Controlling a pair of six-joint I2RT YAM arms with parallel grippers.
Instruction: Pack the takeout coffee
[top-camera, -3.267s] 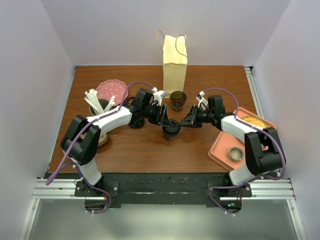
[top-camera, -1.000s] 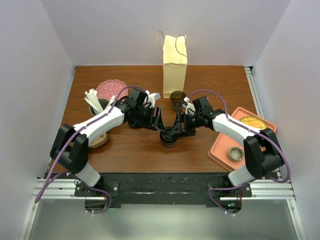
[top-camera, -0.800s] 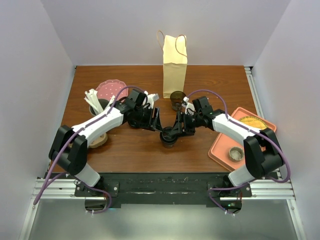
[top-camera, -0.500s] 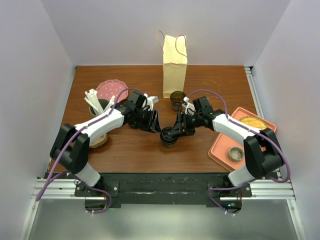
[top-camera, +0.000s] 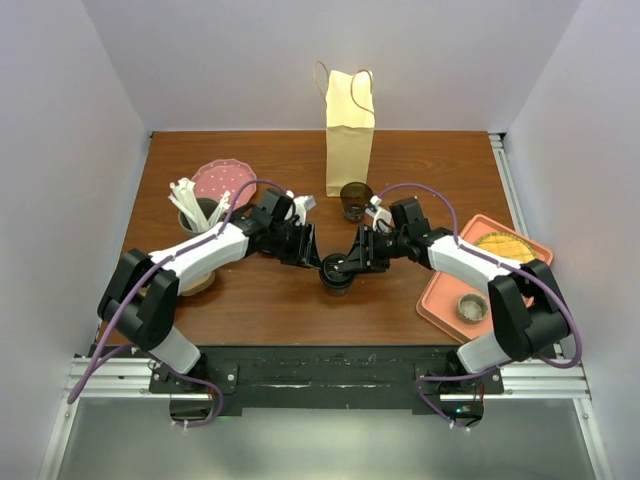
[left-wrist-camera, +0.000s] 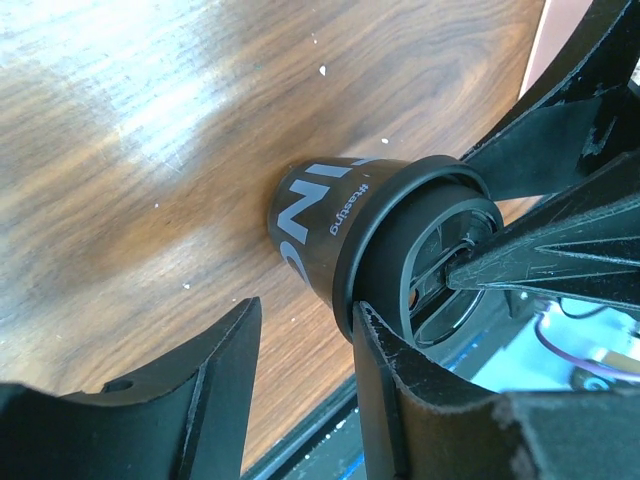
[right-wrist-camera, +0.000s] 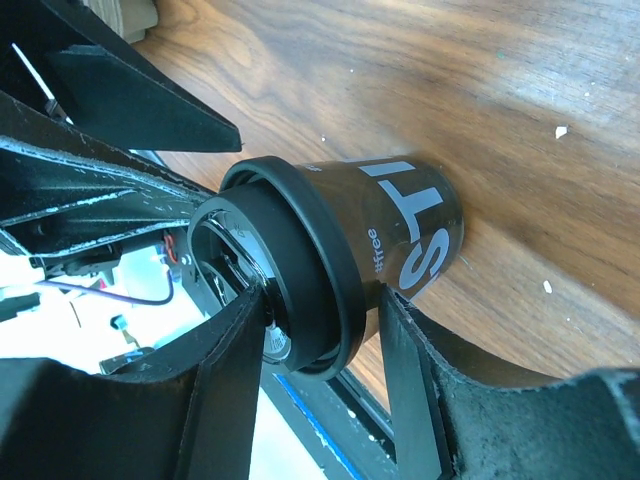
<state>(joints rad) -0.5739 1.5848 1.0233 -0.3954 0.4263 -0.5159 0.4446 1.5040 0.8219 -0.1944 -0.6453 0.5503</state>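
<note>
takeout coffee (top-camera: 335, 272) on wooden table (top-camera: 260, 300), lilac walls (top-camera: 200, 60)

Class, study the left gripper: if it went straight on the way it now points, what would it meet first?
The takeout coffee, standing just ahead of the fingers of the left gripper; the right gripper seems just beyond.

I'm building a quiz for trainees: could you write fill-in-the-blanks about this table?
The takeout coffee wears a ___ lid.
The paper bag behind it stands ___.
The white utensils sit on the robot's ___ side.
Missing: black; upright; left.
</note>
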